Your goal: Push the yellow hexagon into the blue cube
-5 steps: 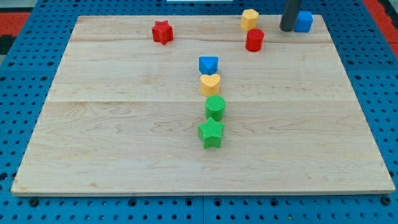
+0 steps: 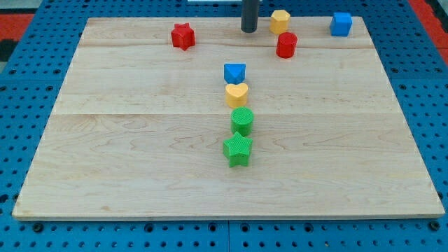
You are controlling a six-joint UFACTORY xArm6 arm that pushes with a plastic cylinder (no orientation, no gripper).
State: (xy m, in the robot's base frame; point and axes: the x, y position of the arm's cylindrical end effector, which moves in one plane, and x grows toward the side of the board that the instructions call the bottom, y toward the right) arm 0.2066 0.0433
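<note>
A pale wooden board (image 2: 140, 175) lies on a blue pegboard surface (image 2: 21, 91). Nearest the view's bottom, a green star (image 2: 237, 150) sits near the board's middle, with a green cylinder (image 2: 242, 121) just above it, then a yellow heart (image 2: 236, 94) and a blue triangular block (image 2: 234, 72), forming a rough column. Farther up, a red cylinder (image 2: 285, 45) stands just below the yellow hexagon (image 2: 281, 21), and a red star (image 2: 183, 36) sits toward the view's left. My tip (image 2: 248, 31), a plain rod with nothing to open or close, rests just left of the yellow hexagon, apart from it. The blue cube (image 2: 341, 24) sits at the top right, well apart from the hexagon.
</note>
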